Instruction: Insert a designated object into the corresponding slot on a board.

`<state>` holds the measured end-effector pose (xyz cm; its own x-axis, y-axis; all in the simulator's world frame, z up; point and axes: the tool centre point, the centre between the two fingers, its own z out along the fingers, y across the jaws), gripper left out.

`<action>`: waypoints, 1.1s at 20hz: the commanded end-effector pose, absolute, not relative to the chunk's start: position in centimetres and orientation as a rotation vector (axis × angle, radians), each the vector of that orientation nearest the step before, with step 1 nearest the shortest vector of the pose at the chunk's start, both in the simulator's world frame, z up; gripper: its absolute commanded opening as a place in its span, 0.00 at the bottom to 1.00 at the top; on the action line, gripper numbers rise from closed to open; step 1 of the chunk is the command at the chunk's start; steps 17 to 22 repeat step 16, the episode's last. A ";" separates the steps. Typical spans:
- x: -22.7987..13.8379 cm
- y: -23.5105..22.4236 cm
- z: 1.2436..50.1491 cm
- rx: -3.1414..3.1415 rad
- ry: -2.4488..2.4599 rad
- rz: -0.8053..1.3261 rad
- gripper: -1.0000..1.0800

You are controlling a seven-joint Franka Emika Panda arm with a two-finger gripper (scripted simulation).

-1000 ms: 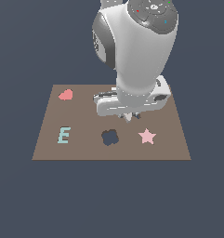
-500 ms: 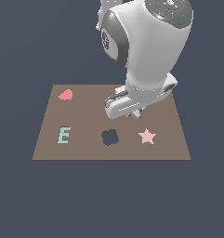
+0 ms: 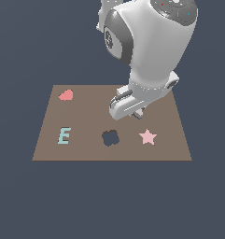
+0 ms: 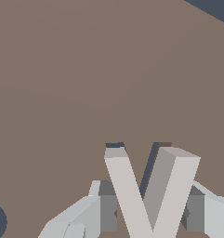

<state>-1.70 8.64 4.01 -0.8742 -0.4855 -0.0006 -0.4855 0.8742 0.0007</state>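
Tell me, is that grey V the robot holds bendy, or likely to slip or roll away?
Probably stiff: the grey V keeps straight, sharp-edged arms while pinched between the gripper fingers. It looks like a small, thick block, so likely light. Its flat faces suggest that it would lie still on the board rather than roll, though a smooth surface might slip.

The white Panda arm (image 3: 151, 42) bends down from the top of the exterior view, its wrist tilted toward that view's left. The gripper (image 4: 148, 211) points downward close above the surface, largely hidden beneath the hand body in the exterior view. In the wrist view its two grey fingers (image 4: 106, 204) are closed on something held between them.
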 end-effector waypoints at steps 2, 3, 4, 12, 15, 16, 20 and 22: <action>-1.7 8.6 3.8 -0.790 3.040 0.001 0.00; -1.7 8.6 3.5 -0.792 3.040 0.000 0.00; -1.7 8.6 3.2 -0.794 3.040 -0.001 0.00; -1.7 8.6 3.0 -0.796 3.040 -0.002 0.96; -1.7 8.6 3.0 -0.796 3.040 -0.002 0.96; -1.7 8.6 3.0 -0.796 3.040 -0.002 0.96; -1.7 8.6 3.0 -0.796 3.040 -0.002 0.96; -1.7 8.6 3.0 -0.796 3.040 -0.002 0.96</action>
